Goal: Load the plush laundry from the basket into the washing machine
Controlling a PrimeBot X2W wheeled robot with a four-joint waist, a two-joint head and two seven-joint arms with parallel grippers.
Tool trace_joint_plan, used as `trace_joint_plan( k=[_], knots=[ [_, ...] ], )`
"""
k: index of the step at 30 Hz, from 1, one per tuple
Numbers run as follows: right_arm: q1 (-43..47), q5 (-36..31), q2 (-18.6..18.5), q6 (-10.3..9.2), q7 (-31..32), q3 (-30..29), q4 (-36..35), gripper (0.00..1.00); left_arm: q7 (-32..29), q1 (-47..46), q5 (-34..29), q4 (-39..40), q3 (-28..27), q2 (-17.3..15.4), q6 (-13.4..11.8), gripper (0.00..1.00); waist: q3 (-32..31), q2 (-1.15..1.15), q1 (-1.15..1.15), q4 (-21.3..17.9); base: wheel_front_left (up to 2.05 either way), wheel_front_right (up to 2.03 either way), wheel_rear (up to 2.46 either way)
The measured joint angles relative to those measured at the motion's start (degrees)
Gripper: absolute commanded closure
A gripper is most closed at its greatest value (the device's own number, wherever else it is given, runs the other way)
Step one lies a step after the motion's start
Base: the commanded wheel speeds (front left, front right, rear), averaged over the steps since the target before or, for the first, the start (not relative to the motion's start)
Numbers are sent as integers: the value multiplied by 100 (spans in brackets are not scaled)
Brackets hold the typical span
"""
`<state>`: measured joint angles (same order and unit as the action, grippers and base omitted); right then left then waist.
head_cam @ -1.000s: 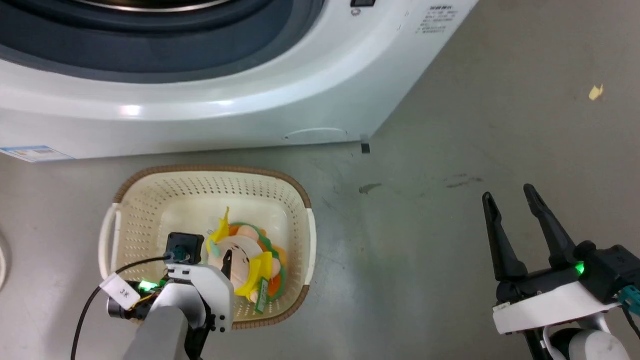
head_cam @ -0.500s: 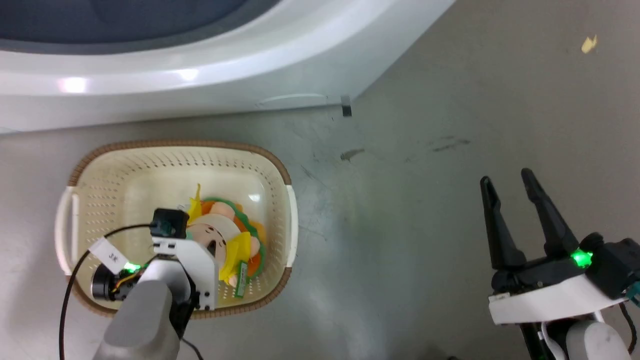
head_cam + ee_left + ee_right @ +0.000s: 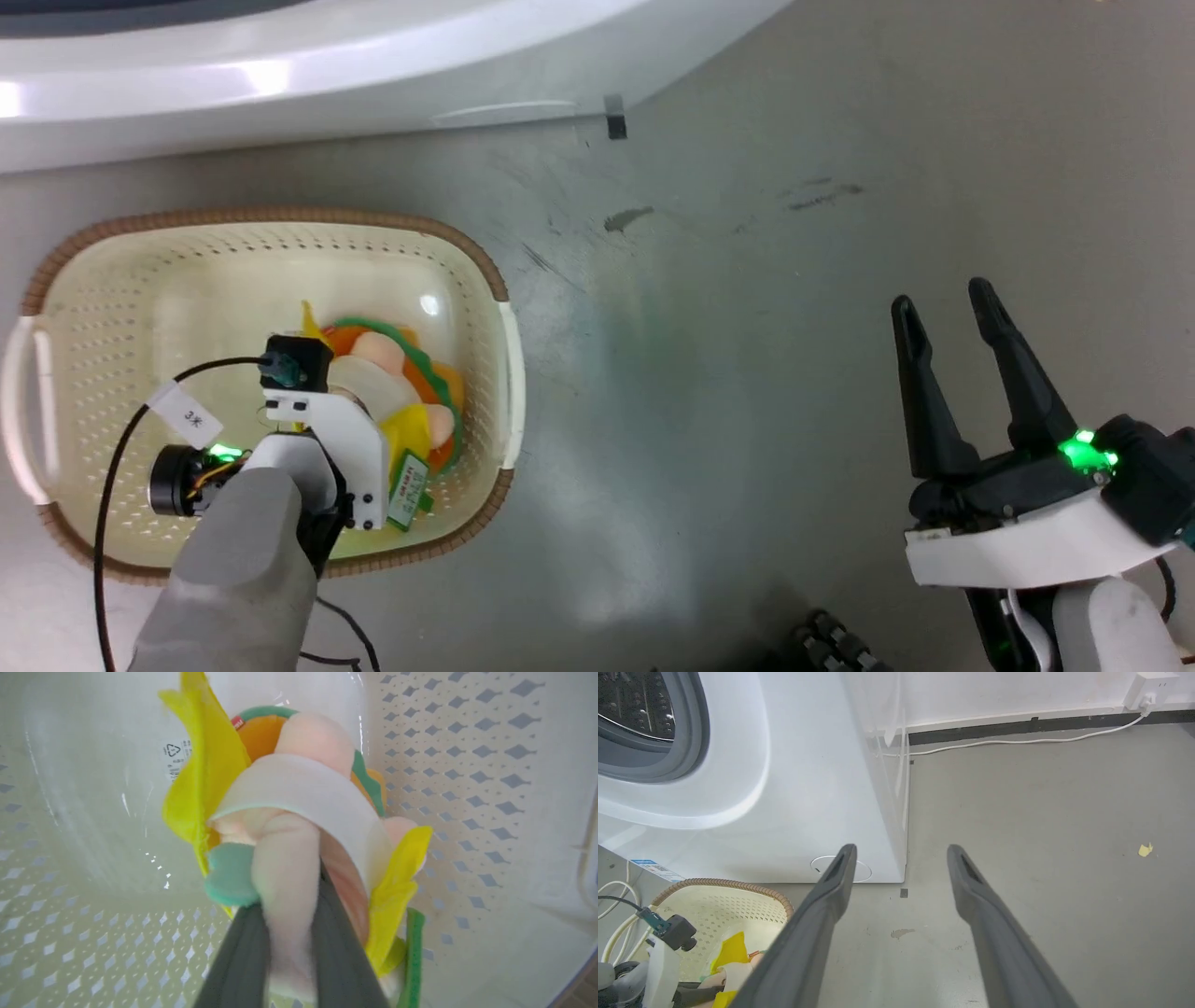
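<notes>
Pinching a pale pink fold of the doll (image 3: 299, 788) between its 2 dark fingers, the left claw (image 3: 287, 896) is clamped on the toy inside the basket (image 3: 280, 217), toward the basket's right half; yellow spikes and green trim splay to either side of the fingers, and a label on the basket's bottom shows behind them. The basket sits on the grey floor (image 3: 747, 373) just in front of the washing machine (image 3: 327, 84); the right claw (image 3: 941, 297) hovers well apart from it over the floor, its 2 fingers spread apart.
</notes>
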<state>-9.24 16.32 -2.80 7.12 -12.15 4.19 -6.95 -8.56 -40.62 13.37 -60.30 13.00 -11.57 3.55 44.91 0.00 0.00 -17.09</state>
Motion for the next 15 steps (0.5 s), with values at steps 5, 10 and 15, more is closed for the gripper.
trace_joint_plan(
  k=[5,10,15],
  knots=[
    [-93,40,0,5,-63,27,2,0,99,-129,115,-293,69,-5,19,100,38,0,0,-75,0,0,0],
    [-141,148,-1,5,-116,70,-23,0,309,-163,279,-599,108,0,66,100,-128,0,0,-60,0,0,0],
    [-145,103,0,7,-178,62,20,0,822,-153,584,-895,3,31,97,100,-432,0,0,-22,0,0,0]
  ],
)
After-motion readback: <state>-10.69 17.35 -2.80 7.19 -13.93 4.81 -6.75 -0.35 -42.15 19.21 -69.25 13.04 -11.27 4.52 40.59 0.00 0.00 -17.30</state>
